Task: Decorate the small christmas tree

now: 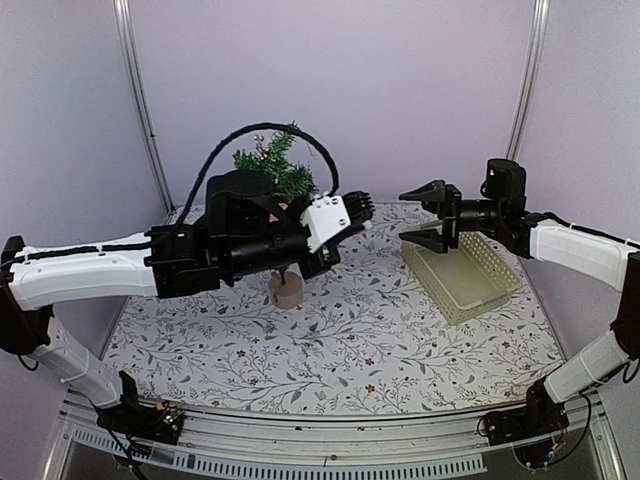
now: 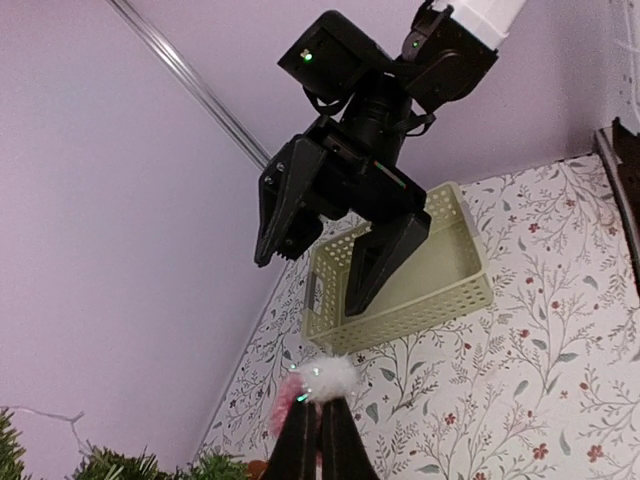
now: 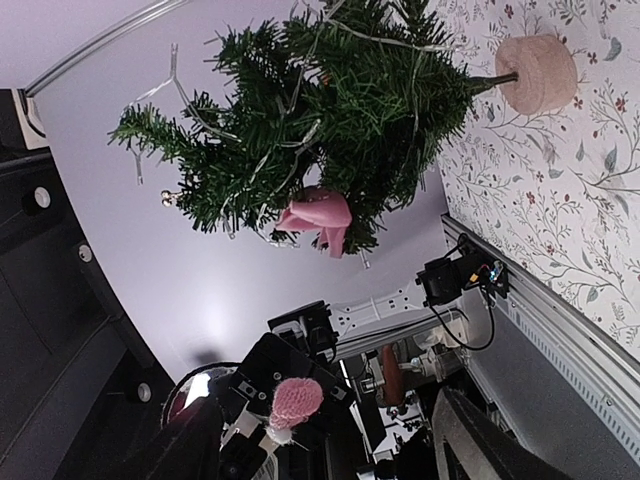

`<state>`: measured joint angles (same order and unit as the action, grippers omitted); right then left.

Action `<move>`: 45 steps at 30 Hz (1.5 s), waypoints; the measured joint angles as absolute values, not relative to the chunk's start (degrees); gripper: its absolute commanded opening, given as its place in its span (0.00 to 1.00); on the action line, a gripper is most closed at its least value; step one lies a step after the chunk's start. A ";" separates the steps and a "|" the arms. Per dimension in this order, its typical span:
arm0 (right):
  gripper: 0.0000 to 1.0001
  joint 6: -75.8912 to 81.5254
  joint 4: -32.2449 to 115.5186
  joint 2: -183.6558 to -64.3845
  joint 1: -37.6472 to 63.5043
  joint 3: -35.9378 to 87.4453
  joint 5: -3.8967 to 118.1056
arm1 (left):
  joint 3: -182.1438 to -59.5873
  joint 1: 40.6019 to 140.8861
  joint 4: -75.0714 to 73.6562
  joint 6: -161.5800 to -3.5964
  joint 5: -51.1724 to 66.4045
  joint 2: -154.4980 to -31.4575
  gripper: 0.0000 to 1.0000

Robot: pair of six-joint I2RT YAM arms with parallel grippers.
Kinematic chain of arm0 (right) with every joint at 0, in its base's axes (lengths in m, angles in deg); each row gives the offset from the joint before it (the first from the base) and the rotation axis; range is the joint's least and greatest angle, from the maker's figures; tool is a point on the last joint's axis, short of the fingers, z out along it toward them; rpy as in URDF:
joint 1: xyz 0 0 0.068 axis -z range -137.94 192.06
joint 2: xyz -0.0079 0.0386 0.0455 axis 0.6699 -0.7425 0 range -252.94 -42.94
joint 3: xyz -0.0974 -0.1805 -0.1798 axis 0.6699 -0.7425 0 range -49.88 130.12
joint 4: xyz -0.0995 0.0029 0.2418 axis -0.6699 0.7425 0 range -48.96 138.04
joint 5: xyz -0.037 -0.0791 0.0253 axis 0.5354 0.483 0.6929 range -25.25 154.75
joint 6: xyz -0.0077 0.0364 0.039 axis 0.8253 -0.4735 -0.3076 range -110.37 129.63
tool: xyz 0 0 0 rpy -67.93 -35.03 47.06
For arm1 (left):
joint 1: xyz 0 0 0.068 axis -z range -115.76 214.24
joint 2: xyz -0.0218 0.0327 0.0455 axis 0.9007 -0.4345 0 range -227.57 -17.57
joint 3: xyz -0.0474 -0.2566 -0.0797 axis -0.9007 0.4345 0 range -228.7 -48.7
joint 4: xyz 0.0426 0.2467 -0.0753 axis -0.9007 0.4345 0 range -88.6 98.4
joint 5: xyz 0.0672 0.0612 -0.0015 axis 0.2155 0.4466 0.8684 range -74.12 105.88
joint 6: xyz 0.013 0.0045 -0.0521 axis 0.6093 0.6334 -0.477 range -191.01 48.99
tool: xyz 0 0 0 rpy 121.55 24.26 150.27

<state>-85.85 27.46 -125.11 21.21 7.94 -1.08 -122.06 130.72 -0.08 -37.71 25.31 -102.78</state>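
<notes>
The small christmas tree (image 1: 275,165) stands at the back centre on its beige round base (image 1: 287,290). In the right wrist view the tree (image 3: 310,110) carries thin light strings and a pink bow (image 3: 320,215). My left gripper (image 1: 362,210) is held high just right of the tree. It is shut (image 2: 320,408) on a pink knitted ornament with a white pompom (image 2: 325,380), which also shows in the right wrist view (image 3: 297,400). My right gripper (image 1: 425,215) is open and empty above the basket's left end, facing the left gripper; it also shows in its own wrist view (image 3: 330,425).
A pale yellow-green perforated basket (image 1: 465,270) sits on the floral tablecloth (image 1: 330,340) at the right; its inside looks empty in the left wrist view (image 2: 400,290). A black cable (image 1: 300,135) arches over my left wrist. Lilac walls close the back and sides.
</notes>
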 measured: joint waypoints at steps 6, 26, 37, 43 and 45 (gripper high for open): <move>0.76 -83.91 27.17 -126.75 22.35 8.12 -0.03 | -116.20 127.31 0.07 -50.63 25.46 -90.80 0.00; 0.89 -79.80 27.24 -129.70 23.01 10.17 0.10 | -103.04 107.36 10.76 -75.37 26.34 -69.14 0.00; 0.89 -78.57 28.05 -129.70 23.66 10.17 0.13 | -103.00 97.92 11.07 -83.17 19.80 -74.65 0.00; 0.90 -78.07 28.16 -129.70 23.93 10.06 0.13 | -103.37 95.12 9.76 -85.82 15.28 -78.21 0.00; 0.90 -77.98 28.16 -129.70 24.01 10.06 0.13 | -103.87 94.68 9.47 -86.30 13.79 -79.59 0.00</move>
